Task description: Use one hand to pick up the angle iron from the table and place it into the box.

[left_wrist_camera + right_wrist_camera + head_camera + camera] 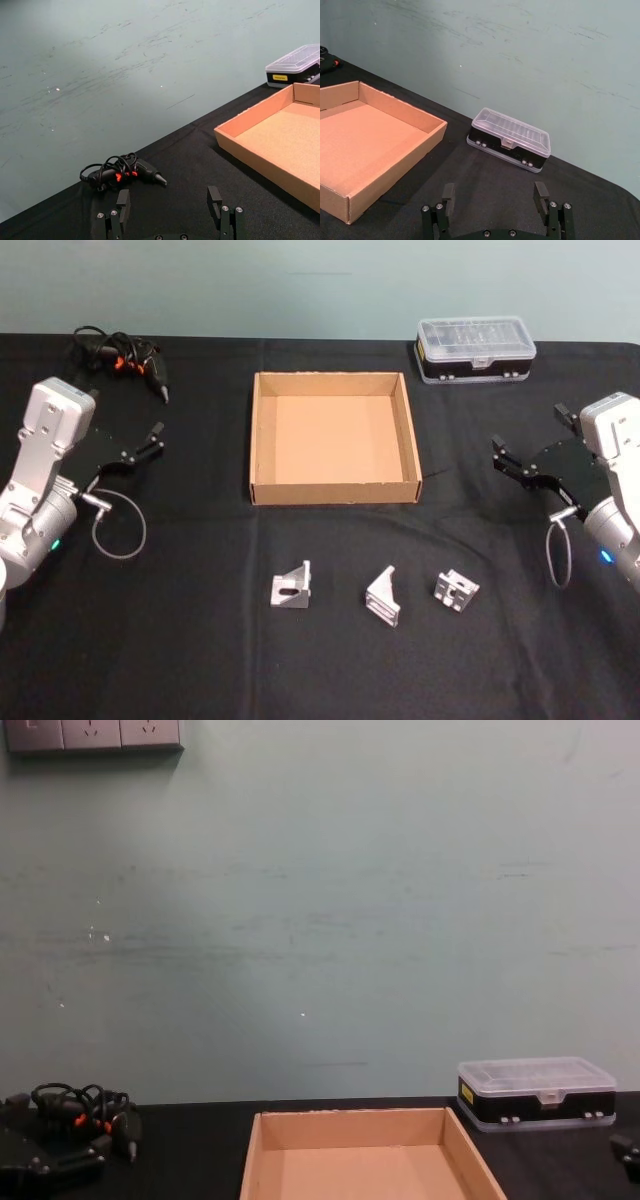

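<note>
Hovering either side of a shallow tan cardboard box (333,490), black clawed left gripper (155,440) and right gripper (498,457), fingers apart, silver metal angle iron (290,587) on matte black bench (200,660).

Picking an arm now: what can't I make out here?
Three metal brackets: head view, too small to make out fine detail.
Box: front wall cut off by chest view's lower edge.
Plastic case: contents hazy behind its lid, head view.
Left hand and right hand hover open.
</note>
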